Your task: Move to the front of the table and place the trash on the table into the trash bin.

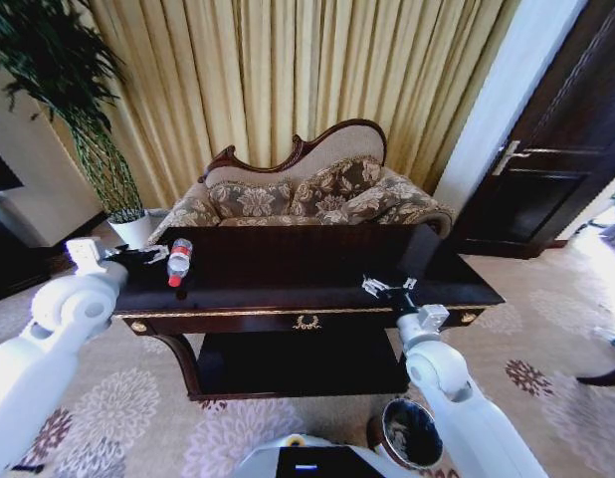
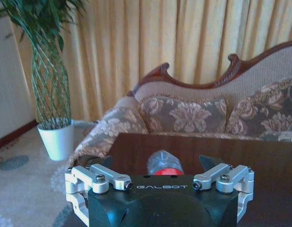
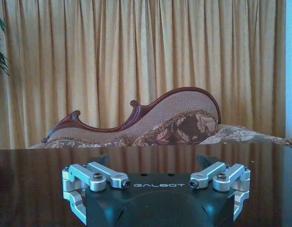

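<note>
Spread wide apart, the jaws of the left gripper frame the clear plastic bottle with the red label and cap, which lies on its side just ahead of them without touching either finger (in the head view it sits near the left end of the tabletop). That arm reaches in low and level from the left edge of the long dark glossy wooden table with gold trim. Jaws equally parted and holding nothing, the right gripper hovers over the table's front right part, its arm stretched forward. Below, the small round dark brown trash bin stands on the patterned carpet beside that arm.
</note>
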{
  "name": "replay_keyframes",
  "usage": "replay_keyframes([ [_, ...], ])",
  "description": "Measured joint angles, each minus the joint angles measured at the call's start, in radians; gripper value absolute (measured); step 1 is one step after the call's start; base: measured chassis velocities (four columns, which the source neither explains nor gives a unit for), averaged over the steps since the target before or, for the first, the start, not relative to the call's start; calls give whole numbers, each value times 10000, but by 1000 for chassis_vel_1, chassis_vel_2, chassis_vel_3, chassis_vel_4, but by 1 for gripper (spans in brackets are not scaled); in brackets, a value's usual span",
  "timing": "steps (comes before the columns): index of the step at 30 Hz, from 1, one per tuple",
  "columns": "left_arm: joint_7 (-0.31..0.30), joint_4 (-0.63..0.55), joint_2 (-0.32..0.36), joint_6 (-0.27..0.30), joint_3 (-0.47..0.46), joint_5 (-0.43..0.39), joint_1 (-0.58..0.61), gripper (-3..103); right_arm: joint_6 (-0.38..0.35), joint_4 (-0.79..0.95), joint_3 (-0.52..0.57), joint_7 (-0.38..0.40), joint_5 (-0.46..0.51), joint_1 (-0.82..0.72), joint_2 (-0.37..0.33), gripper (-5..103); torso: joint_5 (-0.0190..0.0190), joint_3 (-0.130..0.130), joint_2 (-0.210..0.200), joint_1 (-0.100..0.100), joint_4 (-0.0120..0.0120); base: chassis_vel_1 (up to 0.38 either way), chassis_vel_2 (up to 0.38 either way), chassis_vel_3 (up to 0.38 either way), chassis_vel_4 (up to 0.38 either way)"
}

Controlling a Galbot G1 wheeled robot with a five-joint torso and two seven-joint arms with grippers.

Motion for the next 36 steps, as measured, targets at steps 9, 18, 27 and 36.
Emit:
replay_keyframes([
  [9,-768,502,-301,313,1367,-603,-1100,100,96,-164,28,-31,-31,-11,56,100,-1,-1,0,0,0,0,0,0,0],
  [18,-1879,733,-460,735,1840,-1462,-1649,100,178,-394,-21,-70,-81,60,68,100,0,-1,0,0,1,0,0,0,0],
  [27,-2195,919,-427,750,1823,-1722,-1679,100,292,-510,-34,-131,-190,66,89,100,-1,-1,0,0,1,0,0,0,0],
  [36,-2545,1103,-495,748,2013,-2309,-1850,100,407,-578,-12,-173,-258,41,142,100,0,-1,0,0,0,0,0,0,0],
])
